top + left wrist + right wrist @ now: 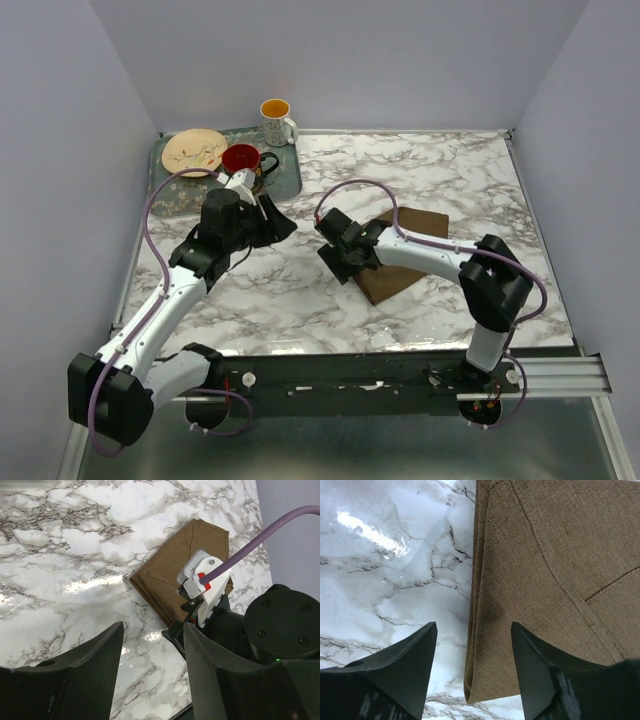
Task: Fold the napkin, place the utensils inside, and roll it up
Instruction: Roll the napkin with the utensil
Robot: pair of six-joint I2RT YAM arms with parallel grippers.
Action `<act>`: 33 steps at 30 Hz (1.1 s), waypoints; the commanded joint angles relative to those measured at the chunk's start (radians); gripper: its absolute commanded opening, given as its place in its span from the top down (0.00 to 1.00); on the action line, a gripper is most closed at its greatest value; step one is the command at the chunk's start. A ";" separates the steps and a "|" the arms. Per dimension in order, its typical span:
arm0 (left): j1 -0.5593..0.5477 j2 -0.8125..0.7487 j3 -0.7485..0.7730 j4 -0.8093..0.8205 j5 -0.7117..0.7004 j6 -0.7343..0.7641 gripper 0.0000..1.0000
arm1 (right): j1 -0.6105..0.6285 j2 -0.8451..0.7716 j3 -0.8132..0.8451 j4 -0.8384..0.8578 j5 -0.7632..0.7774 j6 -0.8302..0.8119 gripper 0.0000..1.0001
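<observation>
At the worktop's (450,170) far left corner a green tray (287,176) holds a plate (195,150) and a red cup (241,158); a patterned mug (276,120) stands at the tray's far right corner, its markings too small to read. Just off the tray's near right corner, the left hand (152,630) hovers with fingers partly open, holding nothing. Near the middle, the right hand (474,627) is also partly open and empty, straddling the napkin's (420,245) folded left edge. The folded napkin lies right of centre, skewed to the worktop's edges, one corner toward the near edge. Bare marble lies around it.
</observation>
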 commanded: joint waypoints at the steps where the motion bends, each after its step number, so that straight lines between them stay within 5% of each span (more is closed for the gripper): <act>1: 0.013 -0.018 -0.006 0.006 0.016 -0.005 0.40 | 0.014 0.044 -0.001 -0.015 0.053 0.010 0.33; 14: 0.021 0.005 0.003 0.024 0.053 -0.012 0.40 | 0.020 0.082 -0.023 0.005 0.113 0.024 0.47; 33: 0.022 0.025 -0.023 0.040 0.076 -0.012 0.40 | 0.019 0.147 -0.044 0.029 0.096 0.050 0.50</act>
